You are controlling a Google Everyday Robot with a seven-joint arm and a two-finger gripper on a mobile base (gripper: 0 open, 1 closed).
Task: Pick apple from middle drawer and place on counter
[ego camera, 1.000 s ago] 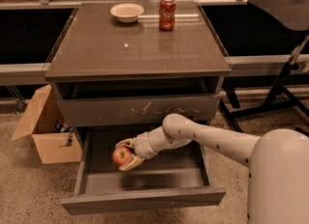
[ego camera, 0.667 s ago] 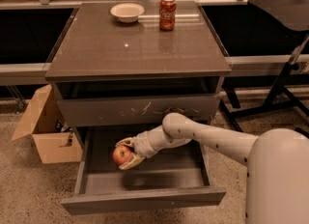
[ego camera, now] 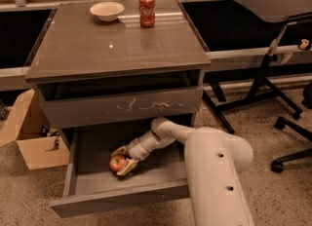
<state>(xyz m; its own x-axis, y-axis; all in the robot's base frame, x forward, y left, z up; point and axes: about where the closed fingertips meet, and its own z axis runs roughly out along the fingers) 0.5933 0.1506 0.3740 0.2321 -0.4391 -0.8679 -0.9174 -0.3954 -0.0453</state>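
The middle drawer (ego camera: 97,178) is pulled open below the scratched drawer front. My arm reaches down into it from the right. My gripper (ego camera: 123,160) is shut on the small red apple (ego camera: 116,163), one finger above it and one below. The apple is inside the drawer, left of centre, at or just above the drawer floor. The glossy counter (ego camera: 97,49) on top of the cabinet lies well above the gripper.
A white bowl (ego camera: 107,10) and a red soda can (ego camera: 146,10) stand at the counter's back edge. An open cardboard box (ego camera: 29,137) sits on the floor at the left. A black stand (ego camera: 270,1) and a chair base (ego camera: 292,142) are at the right.
The view has shifted, so the cabinet sits differently in the picture. The gripper still holds the apple inside the open drawer but lower down.
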